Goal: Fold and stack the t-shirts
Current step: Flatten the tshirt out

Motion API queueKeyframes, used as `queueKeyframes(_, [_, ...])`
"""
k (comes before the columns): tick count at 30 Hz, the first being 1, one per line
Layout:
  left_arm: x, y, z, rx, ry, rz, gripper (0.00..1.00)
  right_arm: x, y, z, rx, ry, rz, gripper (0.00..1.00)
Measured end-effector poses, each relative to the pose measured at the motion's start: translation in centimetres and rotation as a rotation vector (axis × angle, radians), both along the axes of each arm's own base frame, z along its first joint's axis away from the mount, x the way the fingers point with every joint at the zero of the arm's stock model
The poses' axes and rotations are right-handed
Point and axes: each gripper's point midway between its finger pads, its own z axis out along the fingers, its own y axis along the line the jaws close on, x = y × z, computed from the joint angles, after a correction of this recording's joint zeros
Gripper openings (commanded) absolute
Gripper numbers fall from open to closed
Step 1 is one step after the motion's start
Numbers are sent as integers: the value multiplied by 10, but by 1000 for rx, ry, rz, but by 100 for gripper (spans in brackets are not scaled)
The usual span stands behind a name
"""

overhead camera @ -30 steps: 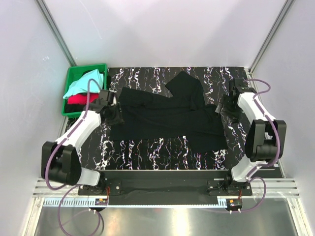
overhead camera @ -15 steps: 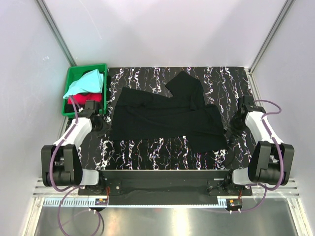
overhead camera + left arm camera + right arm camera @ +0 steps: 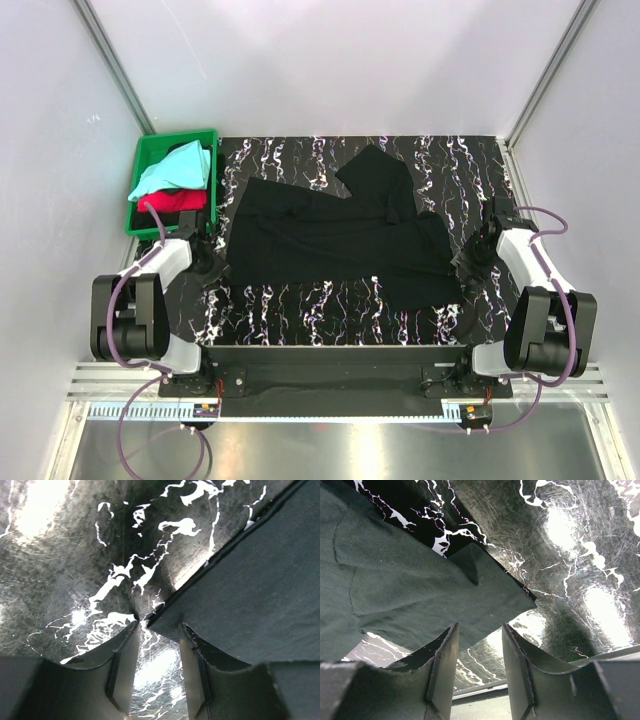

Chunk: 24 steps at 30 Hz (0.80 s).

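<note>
Low over the worktop (image 3: pixel 75 555), left hand (image 3: pixel 159 630) is hovering with fingers (image 3: pixel 125 672) part-spread and nothing pinched. The glossy surface is showing through the gap. A corner of the black tee (image 3: pixel 250 580) is lying right at the fingertips; can't tell if it's touching. On the other side, right hand (image 3: pixel 480 630) is sitting the same way: fingers (image 3: pixel 517 670) standing apart, gripping nothing. A pointed corner of the black tee (image 3: pixel 395 570) is lying flat just past the tips, with a small fold sticking up near its edge.

Fingers are showing as dark, matte, curved blades with rough edges. The tee is reading as a soft matte knit, with a seam line visible at the right-side corner. The worktop is looking black and shiny, white-streaked like marble, scuffed, with glare spots.

From above, both arms are folding back tight, elbows near the bases. Left hand (image 3: pixel 205 262) is pointing at the tee's left edge, right hand (image 3: pixel 475 255) at its right edge. Purple cables are looping along both arms.

The black tee (image 3: pixel 340 235) is lying spread across the middle of the worktop (image 3: pixel 330 305), rumpled, one part flopping toward the far side. A small white label (image 3: pixel 372 279) is showing near its front edge. The green plastic crate (image 3: pixel 178 136) is sitting at the far-left corner, holding the aqua tee (image 3: pixel 170 168) at its far end and the red tee (image 3: pixel 172 201) at its near end, touching.

Count: two arms, two hands, three tees, one crate.
</note>
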Motion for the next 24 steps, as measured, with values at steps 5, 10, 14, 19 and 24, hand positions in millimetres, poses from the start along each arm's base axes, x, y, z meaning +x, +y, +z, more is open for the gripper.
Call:
queueKeyframes(5, [0, 0, 0, -1, 0, 18, 39, -1, 0, -1, -1, 2, -2, 47])
queueKeyframes(10, [1, 3, -3, 14, 8, 30, 0, -4, -1, -3, -3, 15, -21, 57])
queueKeyframes(14, [6, 5, -2, 27, -10, 10, 0, -11, 4, -10, 19, 35, -45, 61])
queueKeyframes(19, [11, 10, 2, 64, -40, -26, 0, -28, 6, -24, 24, 90, -73, 44])
queueKeyframes(24, [14, 10, 11, 71, -80, -44, 0, -27, 1, -30, 1, 102, -80, 54])
